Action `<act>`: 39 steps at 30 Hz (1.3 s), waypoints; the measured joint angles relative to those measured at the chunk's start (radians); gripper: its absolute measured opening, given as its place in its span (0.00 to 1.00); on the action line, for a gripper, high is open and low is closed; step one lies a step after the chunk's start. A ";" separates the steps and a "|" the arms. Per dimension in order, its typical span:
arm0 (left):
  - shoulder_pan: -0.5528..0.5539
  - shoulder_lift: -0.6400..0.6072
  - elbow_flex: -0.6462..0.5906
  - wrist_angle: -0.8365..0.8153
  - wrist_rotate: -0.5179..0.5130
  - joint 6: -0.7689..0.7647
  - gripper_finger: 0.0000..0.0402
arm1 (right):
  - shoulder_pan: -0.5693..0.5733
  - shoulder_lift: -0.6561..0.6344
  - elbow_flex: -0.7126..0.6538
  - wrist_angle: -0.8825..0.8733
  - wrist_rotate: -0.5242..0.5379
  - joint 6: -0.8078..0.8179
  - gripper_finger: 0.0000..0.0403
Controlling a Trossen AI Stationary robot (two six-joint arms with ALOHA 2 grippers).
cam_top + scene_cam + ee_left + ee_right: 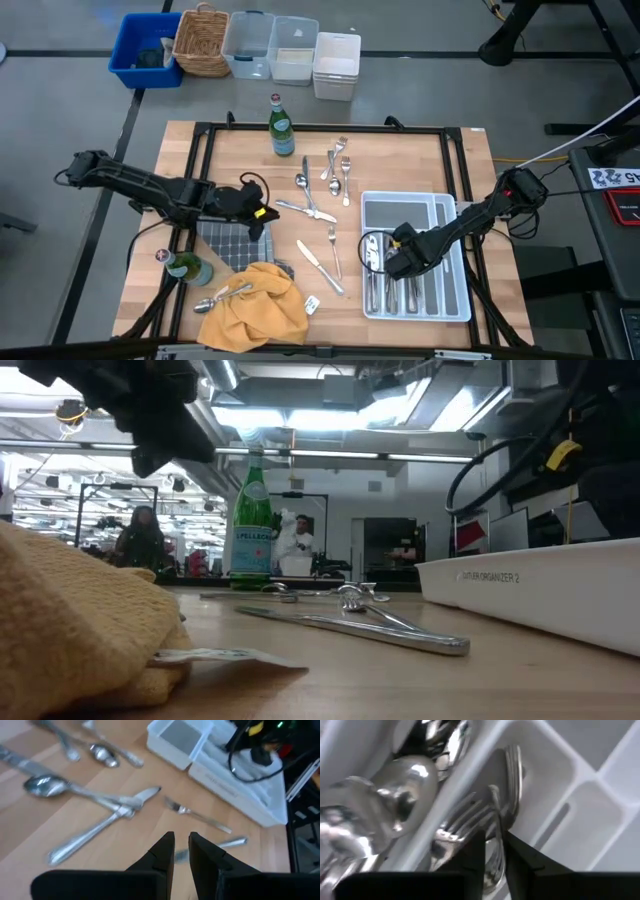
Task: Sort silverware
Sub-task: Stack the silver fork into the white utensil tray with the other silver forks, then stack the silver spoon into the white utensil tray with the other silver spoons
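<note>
Worktop (460, 160): wooden surface with a black frame around its edges; bare wood lies along the 3 o'clock edge beside the tray and across the 12 o'clock strip right of the bottle.
Tray (400, 206): white divided organiser at 4 o'clock, long axis running 12 to 6; its far wide compartment is bare, the slim slots hold cutlery.
Silverware, loose (334, 170): forks, spoons and a knife scattered at centre, mostly lying 12 to 6; a crossed pair (308, 209) just below runs roughly 9 to 3; one fork (333, 250) and one knife (318, 266) lie between cloth and tray, the knife slanting 10 to 4.
Silverware, sorted (392, 290): pieces lie lengthwise in the tray's left slots; the right wrist view shows fork tines (470, 815) and a spoon bowl (405, 782) either side of a divider.
Spoon on cloth (222, 297): rests on the yellow cloth (255, 310) at 7 o'clock, bowl toward 8.
Right end effector (398, 262): low over the tray's left slots; fingers (520, 862) slightly apart, with a fork handle showing in the gap; whether they grip it cannot be told.
Left end effector (262, 215): at 9 o'clock of centre, above a dark grid mat (232, 245); fingers (162, 852) narrowly apart, nothing between them, knife and fork lying clear ahead of it.
Obstacles: green bottle (282, 125) upright at 12 o'clock; second bottle (188, 268) at 8 o'clock beside the mat.
</note>
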 joint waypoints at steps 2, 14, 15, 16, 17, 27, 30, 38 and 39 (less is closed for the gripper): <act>0.005 0.025 0.000 0.033 0.000 0.000 0.11 | 0.000 0.000 0.000 0.016 -0.003 0.000 0.20; 0.043 0.182 0.000 0.322 0.000 0.097 0.11 | 0.000 -0.017 0.000 0.024 -0.068 -0.002 0.29; 0.052 0.193 0.002 0.345 0.000 0.106 0.11 | 0.000 -0.024 0.000 0.024 -0.067 -0.002 0.29; 0.061 0.201 0.006 0.361 0.000 0.109 0.11 | 0.000 -0.031 0.000 0.024 -0.067 -0.002 0.29; 0.071 0.210 0.012 0.373 0.001 0.110 0.11 | 0.000 -0.038 0.000 0.024 -0.062 -0.002 0.29; 0.185 0.282 0.047 0.406 0.000 0.116 0.11 | 0.000 -0.162 0.000 -0.054 0.092 0.022 0.29; 0.213 0.312 0.047 0.415 0.010 0.158 0.11 | 0.000 -0.198 0.000 -0.073 0.126 0.028 0.29; 0.301 0.399 0.089 0.407 0.064 0.182 0.11 | -0.004 -0.270 0.000 -0.068 0.212 0.023 0.29; 0.312 0.414 0.104 0.403 0.064 0.146 0.11 | -0.011 -0.271 0.000 -0.059 0.213 0.023 0.29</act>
